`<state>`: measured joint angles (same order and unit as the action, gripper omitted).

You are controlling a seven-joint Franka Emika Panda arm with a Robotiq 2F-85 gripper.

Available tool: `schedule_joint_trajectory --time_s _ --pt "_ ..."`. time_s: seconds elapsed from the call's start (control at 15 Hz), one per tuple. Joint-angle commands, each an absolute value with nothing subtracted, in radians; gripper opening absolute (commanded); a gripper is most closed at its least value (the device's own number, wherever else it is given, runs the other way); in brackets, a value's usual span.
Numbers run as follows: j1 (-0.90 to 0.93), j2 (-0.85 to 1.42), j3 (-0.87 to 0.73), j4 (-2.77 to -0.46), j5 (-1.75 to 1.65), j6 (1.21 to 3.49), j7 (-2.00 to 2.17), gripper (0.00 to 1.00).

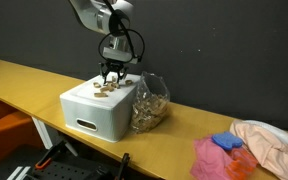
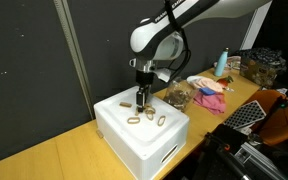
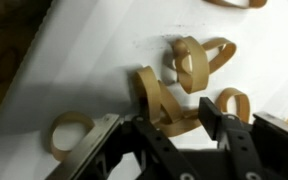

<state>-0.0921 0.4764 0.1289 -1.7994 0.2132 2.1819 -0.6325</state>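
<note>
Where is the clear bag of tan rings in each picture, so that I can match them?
In an exterior view: the bag stands at the centre, beside the white box, on its right.
In an exterior view: the bag shows right of centre, beyond the box.
Wrist view: not in it.
Shared landmark: the white box, seen in all three.

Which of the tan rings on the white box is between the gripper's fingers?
The ring in the middle of the wrist view. It alone sits between the fingers of the gripper, while the other rings lie outside them.
</note>
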Motion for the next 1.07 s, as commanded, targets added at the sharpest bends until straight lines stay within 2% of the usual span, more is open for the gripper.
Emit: schedule_joint_trajectory --time_s 0.0,0.2,0.27,1.0 --pt "-0.087 0.475 0.122 -1.791 0.193 2.178 -0.611 0.24" --pt "-0.088 0.473 0.122 -1.79 0.191 2.18 -0.606 0.02" --pt "-0.088 0.47 0.122 -1.791 0.191 2.18 -0.604 0.0" --pt "-0.094 0.369 0.076 -1.76 0.126 2.154 -0.524 0.0"
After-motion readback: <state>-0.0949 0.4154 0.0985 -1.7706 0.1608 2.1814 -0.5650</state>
